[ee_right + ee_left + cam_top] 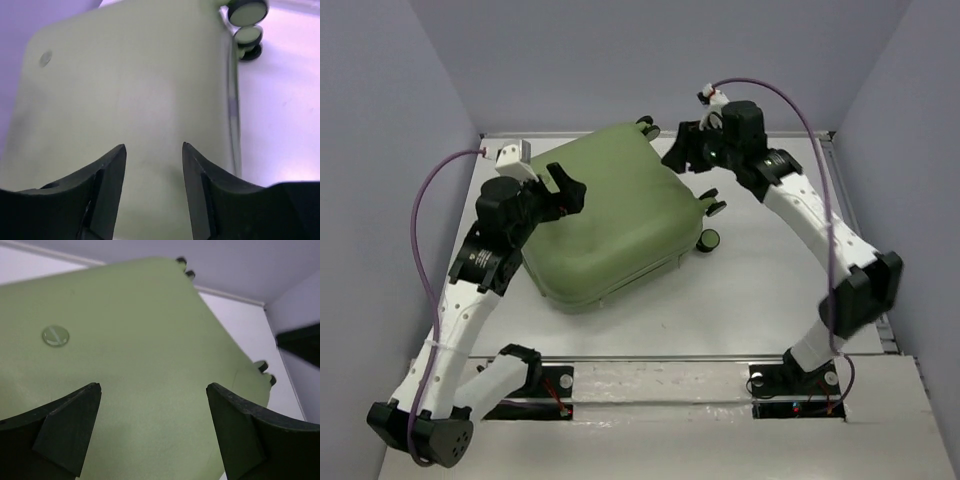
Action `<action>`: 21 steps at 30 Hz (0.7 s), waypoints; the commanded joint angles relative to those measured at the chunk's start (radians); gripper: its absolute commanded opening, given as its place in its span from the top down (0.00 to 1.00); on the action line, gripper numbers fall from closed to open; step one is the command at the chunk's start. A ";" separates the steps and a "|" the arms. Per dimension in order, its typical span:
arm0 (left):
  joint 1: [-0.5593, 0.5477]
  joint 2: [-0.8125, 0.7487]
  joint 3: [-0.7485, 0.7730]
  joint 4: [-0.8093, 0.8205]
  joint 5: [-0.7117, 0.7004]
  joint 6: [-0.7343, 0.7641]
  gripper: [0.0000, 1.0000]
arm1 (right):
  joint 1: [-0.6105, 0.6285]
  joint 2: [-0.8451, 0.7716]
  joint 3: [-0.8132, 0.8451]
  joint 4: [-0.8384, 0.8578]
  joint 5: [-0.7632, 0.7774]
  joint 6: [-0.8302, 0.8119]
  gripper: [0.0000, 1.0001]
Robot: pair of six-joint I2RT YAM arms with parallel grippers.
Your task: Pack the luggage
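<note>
Desk: white desk point(760, 290), bare beside the luggage's wheeled edge and along its near edge; a metal rail point(660, 360) runs across in front of the luggage, by the arm bases.
Room: plain pale grey-lilac walls point(620, 60) close in behind the luggage and on both of its sides.
Luggage: the luggage point(610, 215) lies flat and shut on the desk, turned at a slant, sage-green shell up, its wheels point(708, 240) along the right and far edge.
Left hand: the left hand point(568, 188) sits over the luggage's far-left corner, its jaws spread wide and gripping nothing.
Right hand: the right hand point(682, 150) is at the luggage's far-right corner, near a wheel, its jaws partly apart with nothing between them.
Top view only: both arms whole, a purple cable point(420, 200) looping off the luggage's left side, and most of the luggage's outline.
Left wrist view: a small round badge point(55, 336) set in the shell, with the left hand point(153, 387) just above the green surface.
Right wrist view: pale faces on the wheels point(247, 12) and the seam along the luggage's edge; whether these fingers point(112, 170) touch the shell, I cannot tell.
</note>
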 commanded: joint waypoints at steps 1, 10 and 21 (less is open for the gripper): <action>0.079 0.047 0.166 -0.025 0.005 0.052 0.01 | 0.085 -0.367 -0.418 0.163 -0.025 -0.007 0.68; 0.384 0.213 0.242 0.027 0.117 -0.006 0.01 | 0.240 -0.612 -0.878 0.252 0.017 0.079 0.93; 0.630 0.457 0.189 0.177 0.169 -0.140 0.01 | 0.240 -0.531 -0.953 0.394 0.036 0.074 0.93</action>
